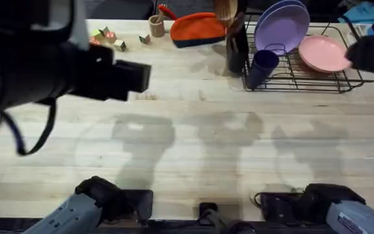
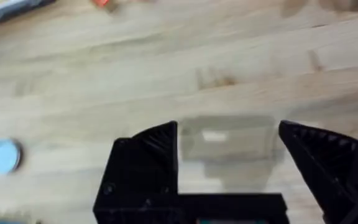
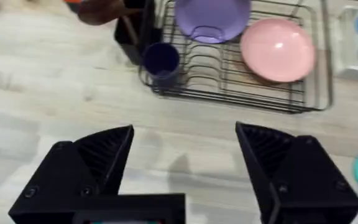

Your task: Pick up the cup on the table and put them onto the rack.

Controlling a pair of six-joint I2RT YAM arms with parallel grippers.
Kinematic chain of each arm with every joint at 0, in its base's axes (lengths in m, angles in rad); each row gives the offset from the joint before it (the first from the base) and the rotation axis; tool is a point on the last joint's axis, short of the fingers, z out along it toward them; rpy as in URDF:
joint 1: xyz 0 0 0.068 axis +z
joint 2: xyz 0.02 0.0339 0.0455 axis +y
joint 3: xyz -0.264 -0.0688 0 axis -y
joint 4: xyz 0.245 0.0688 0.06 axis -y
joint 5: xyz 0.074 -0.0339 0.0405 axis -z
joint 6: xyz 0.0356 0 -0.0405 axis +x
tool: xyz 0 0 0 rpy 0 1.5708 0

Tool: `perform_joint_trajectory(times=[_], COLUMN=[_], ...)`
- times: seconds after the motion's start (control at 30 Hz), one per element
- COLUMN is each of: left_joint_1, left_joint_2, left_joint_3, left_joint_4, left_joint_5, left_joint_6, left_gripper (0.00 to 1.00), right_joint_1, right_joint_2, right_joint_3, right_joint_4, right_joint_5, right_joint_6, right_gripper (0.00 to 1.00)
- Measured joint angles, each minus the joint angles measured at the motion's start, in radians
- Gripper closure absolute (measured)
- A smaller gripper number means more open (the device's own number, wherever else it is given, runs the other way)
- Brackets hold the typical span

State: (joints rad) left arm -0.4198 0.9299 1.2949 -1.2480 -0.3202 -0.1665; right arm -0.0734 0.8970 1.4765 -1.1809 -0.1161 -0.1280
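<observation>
- Cup [image 1: 262, 66] sat tilted at rack [image 1: 317, 81] corner; seating looked uncertain
- L gripper [image 2: 229, 168], R gripper [image 3: 185, 168]: both spread wide, empty
- Advice: approach w/ R arm; regrip cup mid-body; avoid wires

Bare table [image 1: 193, 143] mid-span, cup [image 1: 261, 67] hemmed by black holder [image 1: 236, 49] and rack [image 1: 304, 75] wires

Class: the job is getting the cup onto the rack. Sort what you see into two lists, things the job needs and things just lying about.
Belongs to the job:
- cup, already at the rack's corner
- rack
- table

Just lying about:
- purple plate
- pink plate
- orange dustpan
- black utensil holder
- small wooden blocks
</observation>
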Motion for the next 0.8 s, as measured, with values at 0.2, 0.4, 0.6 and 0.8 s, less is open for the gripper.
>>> perform_joint_trajectory(times=[0.2,0.4,0.6,0.8], left_joint_1=[0.124,0.157,0.157,0.157], left_joint_2=[-0.018,0.044,0.12,0.148], left_joint_3=[0.0,0.0,-0.001,-0.002], left_joint_4=[-0.053,-0.052,-0.05,-0.05], left_joint_5=[-0.007,0.046,0.063,0.064], left_joint_6=[-0.04,-0.075,-0.077,-0.077], left_gripper=[0.008,0.008,0.008,0.007], right_joint_1=[0.043,0.145,0.149,0.149], right_joint_2=[0.153,0.241,0.246,0.246], right_joint_3=[0.0,0.0,0.0,0.0], right_joint_4=[0.023,0.024,0.02,0.015], right_joint_5=[-0.155,-0.203,-0.207,-0.207], right_joint_6=[0.0,0.0,0.0,0.0], right_gripper=[0.007,0.007,0.007,0.007])
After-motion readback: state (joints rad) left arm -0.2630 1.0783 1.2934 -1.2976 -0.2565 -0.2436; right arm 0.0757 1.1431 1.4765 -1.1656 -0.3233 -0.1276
